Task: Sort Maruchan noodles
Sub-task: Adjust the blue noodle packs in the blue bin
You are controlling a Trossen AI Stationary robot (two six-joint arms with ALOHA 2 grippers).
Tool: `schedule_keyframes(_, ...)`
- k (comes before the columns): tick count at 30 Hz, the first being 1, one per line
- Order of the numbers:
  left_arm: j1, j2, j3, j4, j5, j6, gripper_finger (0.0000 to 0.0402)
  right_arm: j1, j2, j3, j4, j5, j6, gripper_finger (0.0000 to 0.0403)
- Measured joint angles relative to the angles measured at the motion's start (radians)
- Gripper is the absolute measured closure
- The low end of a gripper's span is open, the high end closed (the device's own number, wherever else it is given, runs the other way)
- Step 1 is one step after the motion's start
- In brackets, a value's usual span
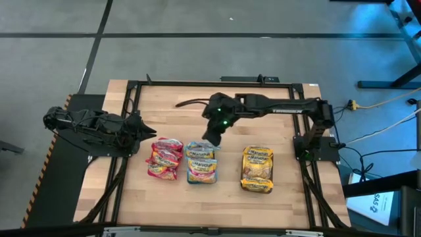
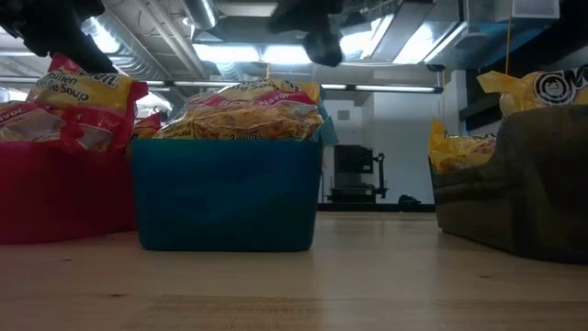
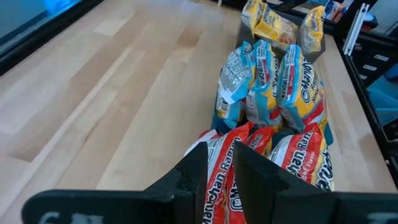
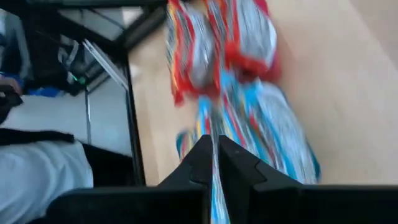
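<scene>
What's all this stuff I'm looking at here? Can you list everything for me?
Red noodle packets: a pile, red, in the red tray, leftmost on the table.
Blue-edged noodle packets: a pile, blue and yellow, in the teal tray, middle.
Yellow noodle packets: a pile, yellow, in the dark grey tray, rightmost.
Table: one, pale wood, black frame.
Person: a white sleeve, beside the table.
Left pincer: dark, empty, beside the red pile.
Right pincer: dark, over the blue-edged pile, shut, empty.
</scene>
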Motion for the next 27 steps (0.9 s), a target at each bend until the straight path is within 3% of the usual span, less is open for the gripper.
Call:
schedule_keyframes(8,0.0,0.0,0.0,-0.001,0.001,-0.001,0.0331,0.075,-0.035,-0.001,-0.3,0.041,0.015,0.0377)
schedule_keyframes(10,0.0,0.0,0.0,-0.001,-0.001,0.0,0.0331,0.1,-0.031,-0.002,-0.313,0.092,0.015,0.0377)
schedule_keyframes(16,0.0,0.0,0.0,-0.001,-0.004,0.0,0.0331,0.138,-0.003,-0.002,-0.228,0.286,0.017,0.0377)
schedule_keyframes(27,0.0,0.001,0.0,0.002,-0.005,-0.001,0.0331,0.157,0.131,-0.001,0.087,0.248,-0.084,0.0377)
